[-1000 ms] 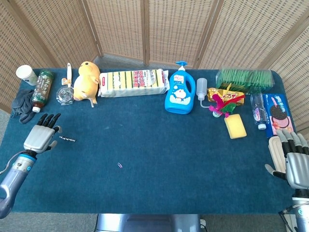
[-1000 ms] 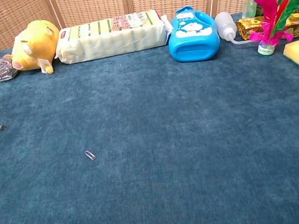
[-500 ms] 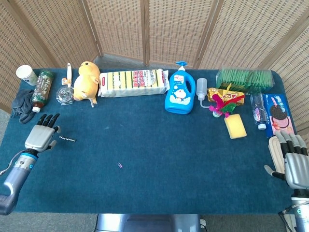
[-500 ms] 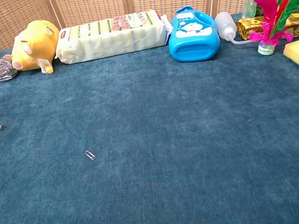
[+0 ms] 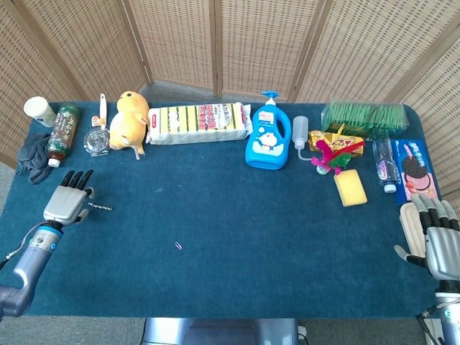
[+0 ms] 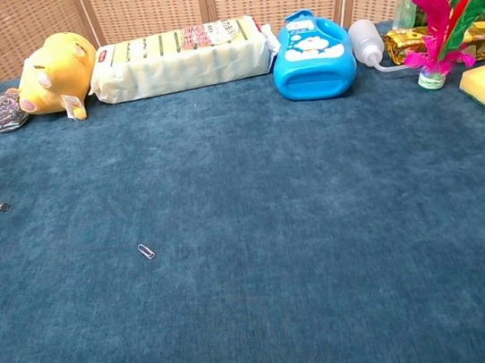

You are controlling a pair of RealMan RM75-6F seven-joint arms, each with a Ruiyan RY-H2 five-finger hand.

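The right hand is found at the near right edge of the dark blue cloth-covered table, palm down, fingers extended and slightly parted, nothing held. A small pink paper clip is observed lying alone on the near middle of the cloth, well apart from both hands. The left hand is seen at the left edge, fingers stretched forward and spread, nothing gripped. A thin dark twisted metal bit is noted just beside this hand on its inner side; whether contact is made cannot be told. Beyond the left hand, a crumpled dark grey glove, a dark green-labelled bottle and a white paper cup are recorded. Along the far edge, from left, are set a clear glass dish, a yellow plush toy, a long wrapped pack of yellow-green sponges, a blue pump bottle with cartoon label, a small clear squeeze bottle and a pink-and-green feathered shuttlecock. A yellow sponge block and a blue packet of dark sandwich biscuits are found ahead of the right hand.
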